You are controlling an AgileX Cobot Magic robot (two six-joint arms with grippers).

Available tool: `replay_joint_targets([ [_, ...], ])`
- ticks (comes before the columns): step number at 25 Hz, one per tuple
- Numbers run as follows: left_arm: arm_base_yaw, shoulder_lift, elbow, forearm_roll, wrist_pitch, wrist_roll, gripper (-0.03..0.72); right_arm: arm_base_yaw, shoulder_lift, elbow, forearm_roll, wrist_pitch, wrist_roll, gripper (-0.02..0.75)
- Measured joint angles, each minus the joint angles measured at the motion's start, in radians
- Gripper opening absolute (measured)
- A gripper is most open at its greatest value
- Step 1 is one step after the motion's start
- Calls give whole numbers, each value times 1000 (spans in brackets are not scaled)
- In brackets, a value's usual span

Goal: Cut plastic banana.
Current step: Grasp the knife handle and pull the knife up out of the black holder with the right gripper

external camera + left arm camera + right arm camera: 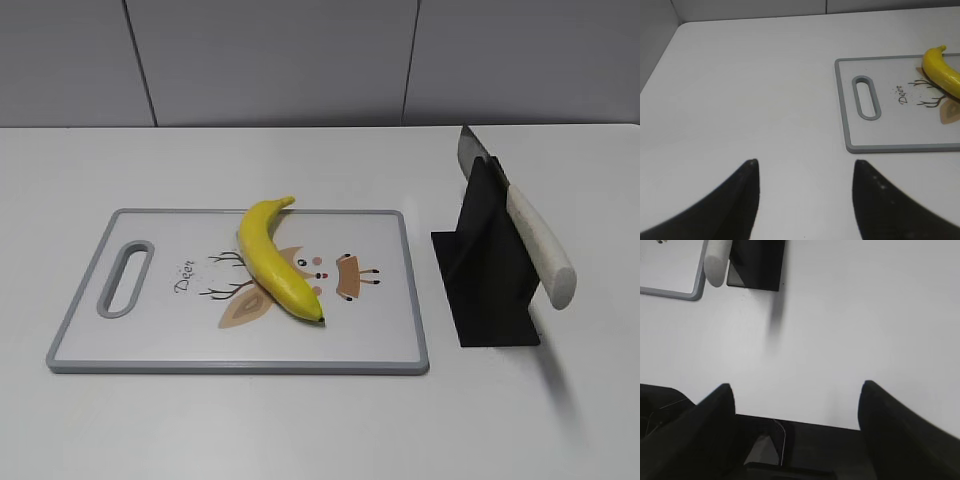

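No cutting had begun. The plastic banana (pixel 276 262) lay whole on the cutting board (pixel 150 355). The knife (pixel 525 225) rested in its stand (pixel 485 290). Both sets of jaws stood wide, empty, above the counter (pixel 300 420).

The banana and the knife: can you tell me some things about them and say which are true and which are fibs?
1. The plastic banana lies on the cutting board. True.
2. The banana is already cut in two. False: it is whole.
3. The knife leans in a black stand, to the right of the board. True.
4. The right gripper holds the knife. False: it is open and empty, over bare table.
5. The left gripper is open and holds nothing. True.
6. The board's handle hole is on the side by the knife. False: it is on the far side.
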Motion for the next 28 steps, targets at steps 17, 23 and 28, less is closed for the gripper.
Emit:
replay_joint_targets([
  [17,0,0,0,0,0,0,575,0,483,-238,67,0,8,594],
  [23,0,0,0,0,0,0,573,7,606,-302,109,-1,3,594],
  [28,0,0,0,0,0,0,573,114,680,-327,99,-13,31,594],
])
